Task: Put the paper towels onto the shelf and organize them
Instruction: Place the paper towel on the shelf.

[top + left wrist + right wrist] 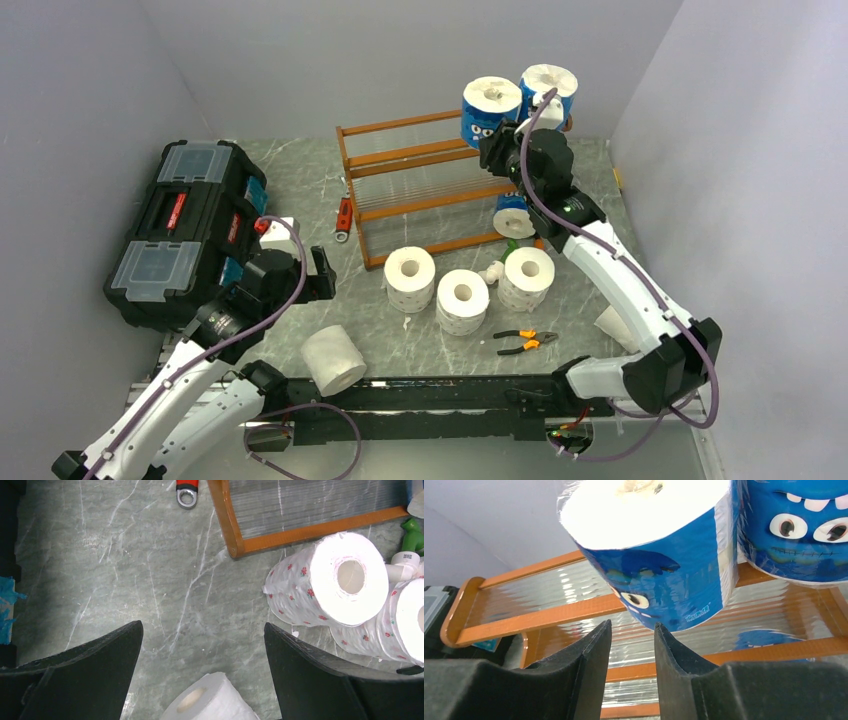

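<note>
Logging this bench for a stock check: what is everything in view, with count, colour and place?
shelf: one, orange-brown, far middle of table.
blue-wrapped paper towels: three, blue; two on top tier's right end, one lower down.
white paper towels: five, white; three upright before the shelf, one lying near each arm.
toolbox: one, black, far left.
pliers: one, orange-black handles, front of the rolls.
red-handled tool: one, left of shelf.
green-and-white tool: one, among the upright rolls.
left pincer: open, empty, over the table.
right pincer: nearly shut, empty, at the top tier.
</note>
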